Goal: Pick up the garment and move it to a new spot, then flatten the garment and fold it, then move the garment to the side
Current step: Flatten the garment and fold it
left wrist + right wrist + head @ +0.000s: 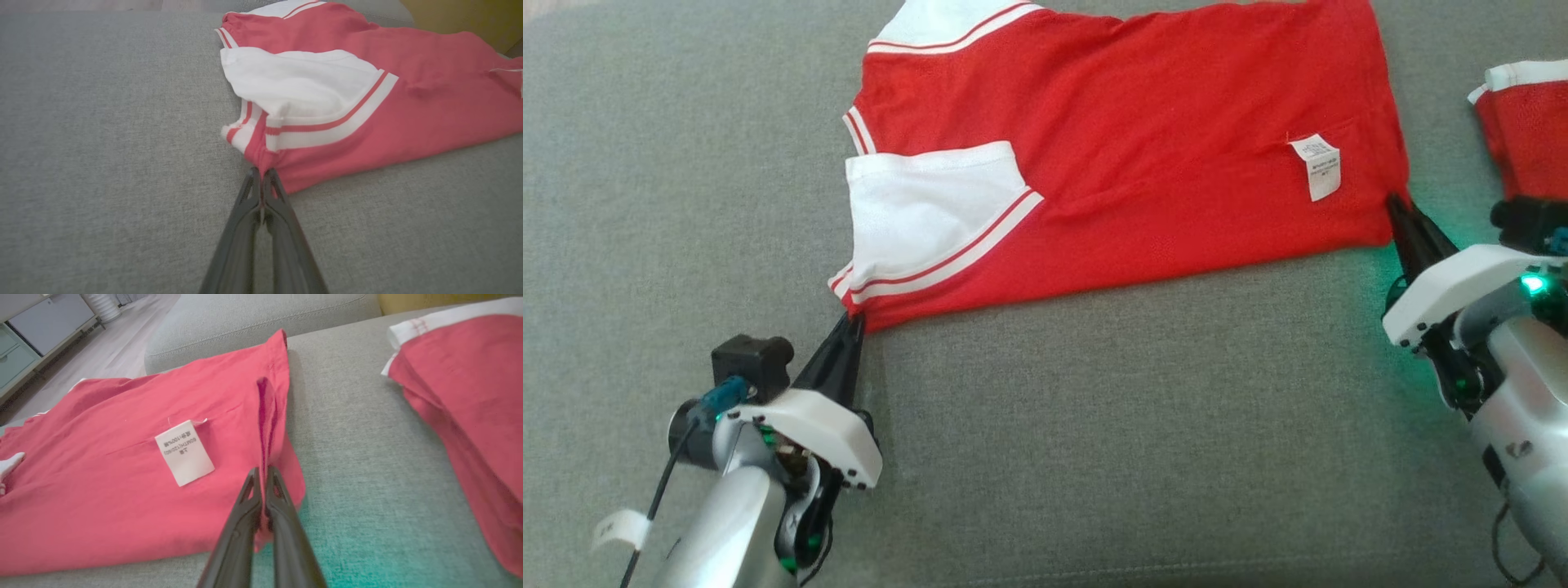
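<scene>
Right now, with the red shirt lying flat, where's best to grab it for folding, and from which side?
Its two near corners, from the near side. The shirt lies flat with that edge free on the cushion, so a low approach can pinch the fabric; the left gripper is shut on the sleeve corner, the right gripper on the hem corner.

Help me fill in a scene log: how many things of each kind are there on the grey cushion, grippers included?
Garments: 2, the spread red-and-white shirt and a second red garment at the right.
Labels: 1, a white label on the shirt.
Grippers: 2, left gripper and right gripper, each shut on a shirt corner.
Total: 5.
</scene>
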